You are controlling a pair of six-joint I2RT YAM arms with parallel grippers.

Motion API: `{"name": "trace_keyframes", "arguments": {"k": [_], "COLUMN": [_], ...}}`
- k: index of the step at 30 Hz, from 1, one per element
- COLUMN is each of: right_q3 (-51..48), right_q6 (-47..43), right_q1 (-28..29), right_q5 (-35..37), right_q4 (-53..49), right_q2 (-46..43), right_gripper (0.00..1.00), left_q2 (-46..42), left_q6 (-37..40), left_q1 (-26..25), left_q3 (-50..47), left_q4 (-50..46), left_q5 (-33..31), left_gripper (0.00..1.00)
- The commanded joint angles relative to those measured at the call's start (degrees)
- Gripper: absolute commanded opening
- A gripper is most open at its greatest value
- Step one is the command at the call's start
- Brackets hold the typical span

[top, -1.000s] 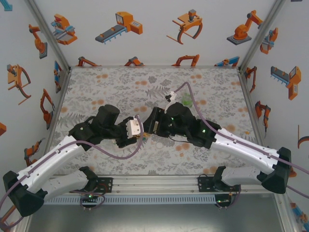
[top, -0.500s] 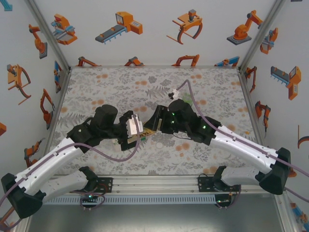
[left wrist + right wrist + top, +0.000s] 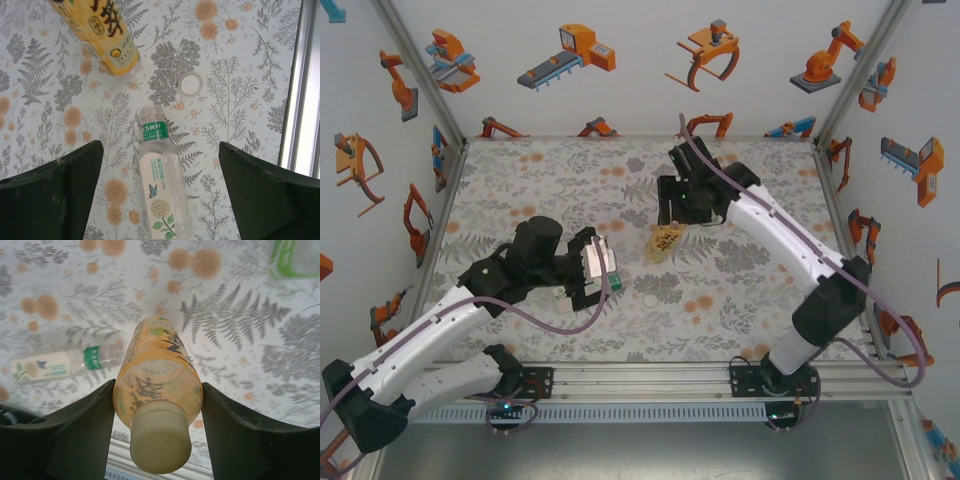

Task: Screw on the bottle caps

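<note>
Placement is the step I judge to be in hand. The right gripper (image 3: 158, 392) clamps the amber bottle (image 3: 157, 365) by its shoulder. The cream cap (image 3: 160, 440) sits on the neck facing the wrist camera, and the base points toward the table (image 3: 550, 180). To do this well I'd lower it straight, base flat on a bare patch of the table and clear of the small green bottle (image 3: 294, 257) nearby. I'd part the fingers only once it stands by itself. Whether the base touches already I cannot tell.

The left gripper (image 3: 160, 150) hangs with its jaws spread wide and empty over the pale-labelled bottle (image 3: 161, 185), which lies on its side with its neck bare. The loose white cap (image 3: 190, 83) rests on the table, seemingly open side up, just beyond that neck and apart from it. I judge that pair comes next.

A second ago both grippers met at mid-table around the amber bottle, with the left jaws shut. Now the left has let go, and the right arm has swung out to the far side, taking the bottle along.
</note>
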Motion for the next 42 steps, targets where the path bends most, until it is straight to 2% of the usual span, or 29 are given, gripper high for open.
{"name": "trace_keyframes", "arguments": {"k": [1, 9, 16, 23, 29, 34, 42], "right_q3": [8.34, 22.92, 26.54, 26.27, 25.70, 26.25, 28.98], "right_q6": [-7.81, -12.02, -14.20, -15.39, -15.27, -15.15, -15.17], "right_q1": [-2.39, -6.18, -6.76, -7.03, -7.03, -7.03, -7.03], "right_q5": [3.36, 5.13, 8.40, 7.94, 6.60, 6.37, 5.07], "right_q4": [-6.86, -10.70, -11.20, -10.85, -10.41, -10.50, -13.29], "right_q2": [6.10, 18.74, 23.35, 25.33, 25.26, 23.20, 18.56], "right_gripper": [0.40, 0.40, 0.44, 0.54, 0.61, 0.69, 0.74], "left_q2": [1.04, 7.45, 17.08, 25.90, 31.55, 36.07, 44.09], "left_q6": [-2.22, -1.09, 0.69, 1.46, 1.75, 2.10, 1.69], "left_q1": [0.84, 2.36, 4.57, 6.50, 6.57, 6.74, 6.84], "left_q3": [0.45, 3.11, 6.55, 9.36, 10.29, 11.25, 13.40], "left_q4": [0.23, -6.60, -14.79, -19.50, -20.82, -21.05, -22.27], "left_q5": [0.99, -1.14, -5.17, -6.13, -9.43, -12.02, -14.81], "left_gripper": [0.89, 0.89, 0.91, 0.94, 0.95, 0.95, 0.95]}}
